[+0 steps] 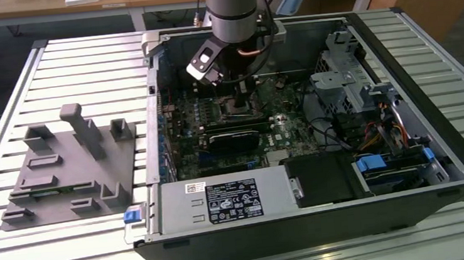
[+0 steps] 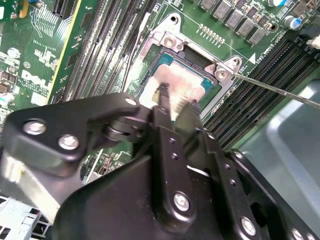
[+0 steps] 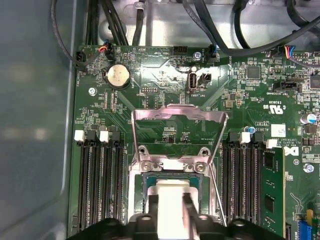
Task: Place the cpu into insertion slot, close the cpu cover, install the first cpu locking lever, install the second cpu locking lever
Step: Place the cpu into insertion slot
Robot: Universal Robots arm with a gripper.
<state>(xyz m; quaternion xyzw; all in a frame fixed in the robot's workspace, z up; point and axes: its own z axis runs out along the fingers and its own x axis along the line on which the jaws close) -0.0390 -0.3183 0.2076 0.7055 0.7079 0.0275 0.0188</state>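
There is one cpu (image 3: pixel 172 189), one insertion slot (image 2: pixel 196 59), one cpu cover (image 3: pixel 178 111), one coin battery (image 3: pixel 118 76), one green memory module (image 3: pixel 272 190), two banks of memory slots (image 3: pixel 102 185), one motherboard (image 3: pixel 165 75), one computer case (image 1: pixel 309 237), one grey power-supply box (image 1: pixel 221 201) and one grey fixture (image 1: pixel 59 176).

Exterior view high, angled down into computer case (image 1: pixel 308 230); both wrist views close over insertion slot (image 2: pixel 170 42) (image 3: pixel 172 162), case's 10 o'clock.

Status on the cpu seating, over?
The gripper low over the cpu, grip unclear. The cpu sits in the insertion slot. The cpu cover open, tilted up; locking lever unlatched.
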